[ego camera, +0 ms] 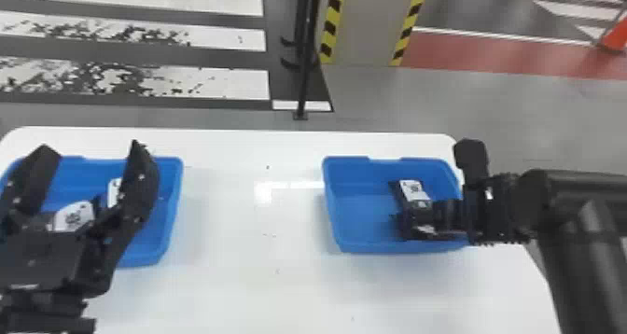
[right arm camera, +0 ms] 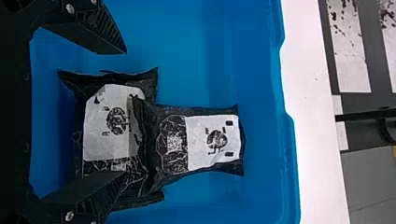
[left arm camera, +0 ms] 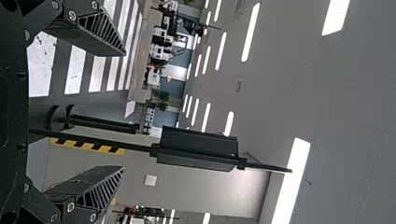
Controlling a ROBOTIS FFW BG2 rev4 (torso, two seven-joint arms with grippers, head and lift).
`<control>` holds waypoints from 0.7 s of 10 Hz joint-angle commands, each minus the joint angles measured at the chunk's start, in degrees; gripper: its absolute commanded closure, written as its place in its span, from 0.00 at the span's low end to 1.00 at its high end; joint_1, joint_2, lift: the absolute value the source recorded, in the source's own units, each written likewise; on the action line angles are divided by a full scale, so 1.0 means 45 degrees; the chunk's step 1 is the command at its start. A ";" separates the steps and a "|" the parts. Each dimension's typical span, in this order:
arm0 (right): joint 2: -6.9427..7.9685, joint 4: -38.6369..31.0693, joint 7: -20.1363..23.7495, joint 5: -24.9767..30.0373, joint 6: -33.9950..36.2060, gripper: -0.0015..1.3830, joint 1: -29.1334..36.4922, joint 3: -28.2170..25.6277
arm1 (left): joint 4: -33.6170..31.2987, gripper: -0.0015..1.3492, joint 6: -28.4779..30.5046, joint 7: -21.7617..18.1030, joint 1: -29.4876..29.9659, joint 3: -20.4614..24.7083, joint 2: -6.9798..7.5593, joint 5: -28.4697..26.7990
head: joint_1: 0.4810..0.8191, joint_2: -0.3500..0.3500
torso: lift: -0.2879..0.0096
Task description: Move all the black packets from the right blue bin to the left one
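The left gripper [ego camera: 90,148] is raised over the left blue bin [ego camera: 171,207] in the head view, its fingers spread wide. Nothing is grasped by it; in the left wrist view, only the room behind is seen in the gap between its fingers. Two black packets with white labels [ego camera: 73,216] are seen in the left bin, past the gripper and partly covered by it.

The right gripper [ego camera: 445,214] is held at the right blue bin [ego camera: 361,219], with its arm brought in from the right edge of the head view. In the right wrist view its fingers are parted and no packet is clenched. Below them, a near packet [right arm camera: 109,128] is laid crosswise in the right bin, and its label is overlapped by the crumpled end of a far packet [right arm camera: 212,140], which is stretched toward the bin's far side. One finger is clear of both packets; the near packet's edge is overlapped in view by the other — whether it is touched cannot be told. A dark edge [right arm camera: 140,200] is exposed beside that finger, but whether it belongs to another packet cannot be told.

Both bins are set on a white table [ego camera: 256,281], well apart. Beyond it, a black pole [ego camera: 305,53] is seen beside a pillar [ego camera: 364,25] edged in yellow and black.
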 commanded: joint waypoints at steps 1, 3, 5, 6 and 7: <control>-0.0023 0.0510 -0.0097 0.0025 0.0375 0.08 -0.0300 0.0064 | 0.0011 0.13 -0.0028 0.0001 0.0000 0.0007 0.0000 -0.0024 | 0.63 0.24 | 0.50; -0.0062 0.0416 -0.0370 0.0101 0.1112 0.08 -0.0363 0.0115 | 0.0043 0.13 -0.0091 0.0001 0.0000 0.0033 0.0000 0.0001 | 0.63 0.23 | 0.50; -0.0062 0.0416 -0.0390 -0.0026 0.1112 0.35 -0.0394 0.0140 | 0.0136 0.13 -0.0216 0.0001 0.0000 0.0007 0.0000 -0.0050 | 0.63 0.22 | 0.50; -0.0082 0.0354 -0.0390 -0.0102 0.1112 0.38 -0.0363 0.0140 | 0.0230 0.13 -0.0341 0.0001 0.0000 0.0007 -0.0020 -0.0050 | 0.63 0.22 | 0.50; -0.0062 0.0135 -0.0468 -0.0127 0.1112 0.54 -0.0300 0.0140 | 0.0230 0.13 -0.0372 0.0001 0.0000 0.0033 -0.0020 -0.0075 | 0.63 0.23 | 0.50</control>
